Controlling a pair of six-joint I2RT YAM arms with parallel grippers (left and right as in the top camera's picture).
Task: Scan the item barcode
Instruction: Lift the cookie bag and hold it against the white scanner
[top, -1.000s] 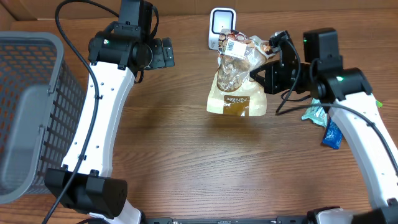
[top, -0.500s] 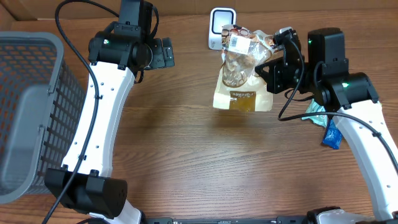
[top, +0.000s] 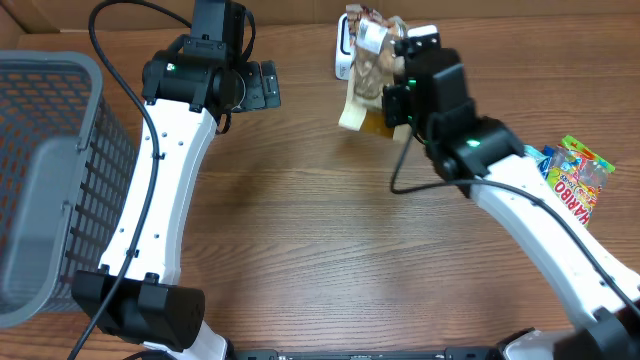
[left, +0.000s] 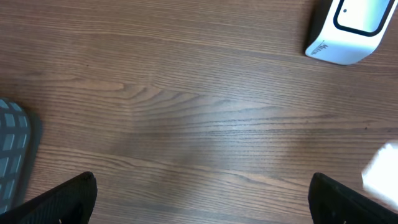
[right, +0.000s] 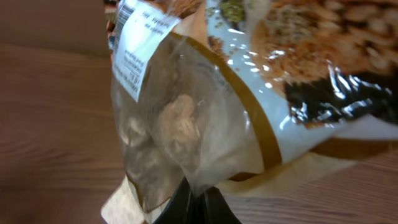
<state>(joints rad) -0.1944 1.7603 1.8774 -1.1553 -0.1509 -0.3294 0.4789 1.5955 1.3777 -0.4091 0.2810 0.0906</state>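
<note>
Right gripper is up at the back edge of the brown wooden worktop, dark fingertips pinched tight together on the side edge of the clear-and-tan plastic snack pouch, and that pouch hangs off the wood, lifted right against the white barcode scanner standing at the back edge; from overhead the pouch covers most of the scanner, and whether the two touch I cannot tell. In the right wrist view the pouch fills the frame, nuts showing through the clear film, its white printed label up at the top left, tilted. Over to the left gripper: it hangs near the back edge, well to the left of the scanner, black fingers spread wide with only bare wood between them, scanner at the top right of its own view. Grey mesh basket sits along the left edge; bright Haribo sweet bag lies by the right edge
</note>
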